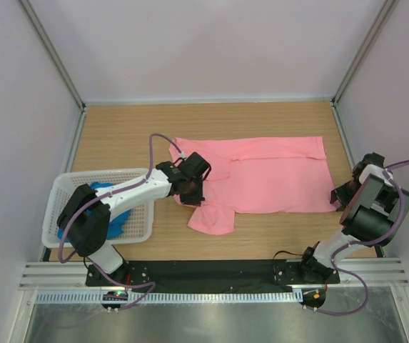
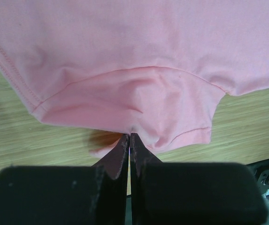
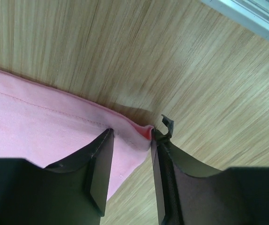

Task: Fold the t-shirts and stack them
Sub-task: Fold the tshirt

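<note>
The pink t-shirt (image 1: 261, 175) lies flat on the table (image 1: 133, 136), from the middle out to 3 o'clock. The blue t-shirt (image 1: 117, 216) sits in the white basket (image 1: 101, 174) at 8 o'clock. The left tool (image 2: 129, 137) is pressed together and pinches just the rim of a sleeve (image 2: 139, 108). The right tool (image 3: 129, 136) is spread, with the shirt's corner between its fingers. The pinch is tiny, so the sleeve may slip out when lifted. If the right tool does not close first, only one side goes up and the shirt bunches.
</note>
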